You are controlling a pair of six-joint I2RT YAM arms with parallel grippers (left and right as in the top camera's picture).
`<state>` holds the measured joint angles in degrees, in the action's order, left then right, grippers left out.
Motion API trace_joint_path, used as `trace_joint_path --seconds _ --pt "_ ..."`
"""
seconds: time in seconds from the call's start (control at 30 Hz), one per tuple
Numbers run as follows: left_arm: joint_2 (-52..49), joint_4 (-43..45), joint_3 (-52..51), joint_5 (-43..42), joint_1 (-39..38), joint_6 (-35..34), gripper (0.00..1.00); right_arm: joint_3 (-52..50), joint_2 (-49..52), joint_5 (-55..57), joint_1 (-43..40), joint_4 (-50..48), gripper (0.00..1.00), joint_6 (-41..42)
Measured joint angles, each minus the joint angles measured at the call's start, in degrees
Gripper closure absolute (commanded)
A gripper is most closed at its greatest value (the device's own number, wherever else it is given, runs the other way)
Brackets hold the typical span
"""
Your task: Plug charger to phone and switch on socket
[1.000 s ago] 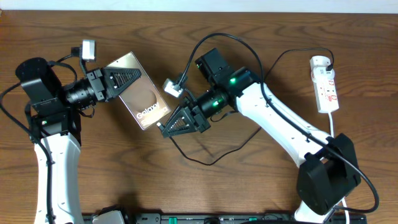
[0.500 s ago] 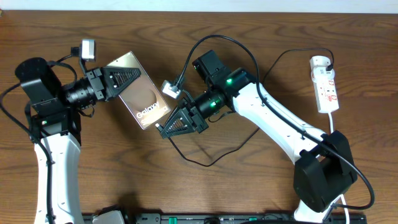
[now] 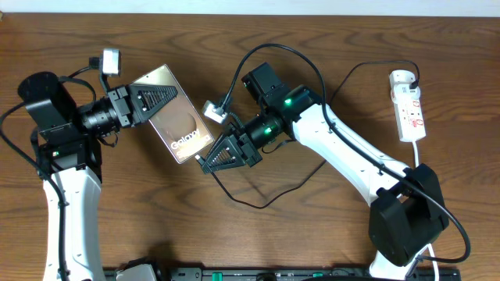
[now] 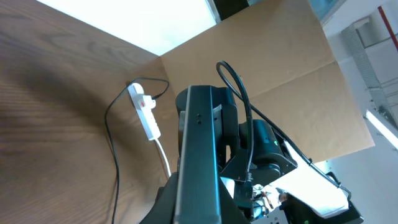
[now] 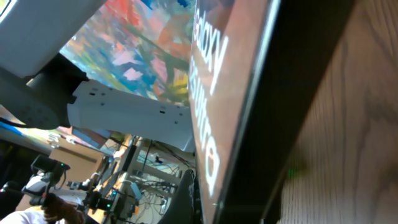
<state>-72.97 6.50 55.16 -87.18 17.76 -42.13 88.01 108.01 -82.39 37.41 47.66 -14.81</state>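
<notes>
The phone (image 3: pixel 181 125), gold-backed with white "Galaxy" lettering, is held tilted over the table's left half. My left gripper (image 3: pixel 168 97) is shut on its upper end; the left wrist view shows the phone's dark edge (image 4: pixel 199 143) rising between the fingers. My right gripper (image 3: pixel 207 161) is shut at the phone's lower corner. The charger cable (image 3: pixel 262 204) leaves its tips, loops toward the front, then runs to the socket (image 3: pixel 409 105). The plug tip sticks out past the fingers. The right wrist view shows the phone's glossy back (image 5: pixel 217 74) in the middle, with one dark finger (image 5: pixel 186 193) beside it.
The white socket lies at the far right with its white cord (image 3: pixel 419 156) trailing toward the front. The right arm's white links (image 3: pixel 351 156) cross the table's middle right. A cardboard wall (image 4: pixel 280 56) stands at the table's right side. A black bar (image 3: pixel 234 275) runs along the front edge.
My right gripper has shifted slightly left and forward toward the phone's lower corner, then held still. The left arm and the phone have not moved.
</notes>
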Motion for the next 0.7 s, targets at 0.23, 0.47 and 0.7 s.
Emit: trace_joint_path --seconds 0.23,0.47,0.7 --pt "0.0 0.0 0.0 0.0 0.0 0.4 0.93 0.0 0.0 -0.3 0.0 -0.2 0.99 0.0" --pt "0.0 0.0 0.0 -0.8 0.0 0.4 0.93 0.0 0.0 -0.3 0.0 -0.4 0.99 0.0" --pt "0.0 0.0 0.0 -1.0 0.0 0.5 0.93 0.0 0.0 -0.5 -0.8 -0.4 0.99 0.0"
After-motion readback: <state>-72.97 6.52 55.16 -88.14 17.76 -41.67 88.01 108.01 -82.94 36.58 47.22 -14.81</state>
